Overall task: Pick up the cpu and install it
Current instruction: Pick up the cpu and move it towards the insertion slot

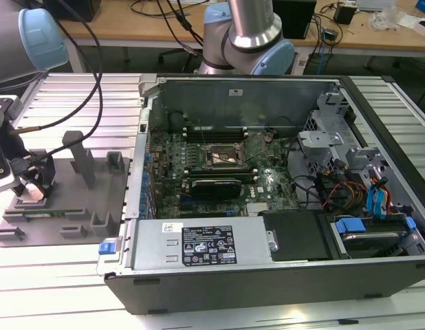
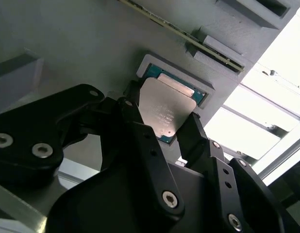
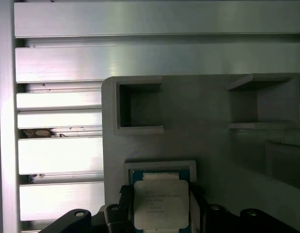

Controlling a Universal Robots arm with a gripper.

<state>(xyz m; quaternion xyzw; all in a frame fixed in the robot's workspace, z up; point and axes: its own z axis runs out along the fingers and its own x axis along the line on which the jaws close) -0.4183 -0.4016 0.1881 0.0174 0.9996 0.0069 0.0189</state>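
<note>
The cpu (image 2: 167,109) shows its pale metal top in both wrist views (image 3: 161,204), lying flat between the two dark fingers (image 2: 135,121) of the gripper (image 2: 162,116). The fingers are closed in to chip width, one against each of two opposite edges, so the gripper appears to have it pinched by the sides and leaves the top bare. Gripping by the edges suits so thin a part.

The chip is right at a shallow square recess (image 2: 201,94), and looks slightly raised or tilted against it. Whether it is clear of the recess I cannot tell. The recess is a nest in a gray holder (image 1: 75,206), moulded with other pockets and posts to keep parts in known places.

In the exterior view, the gripper (image 1: 30,189) is low over the holder, on the slatted table (image 1: 82,89). The open computer case (image 1: 267,275) lies well apart toward the exterior view's right, with the socket (image 1: 223,158) on its board.
</note>
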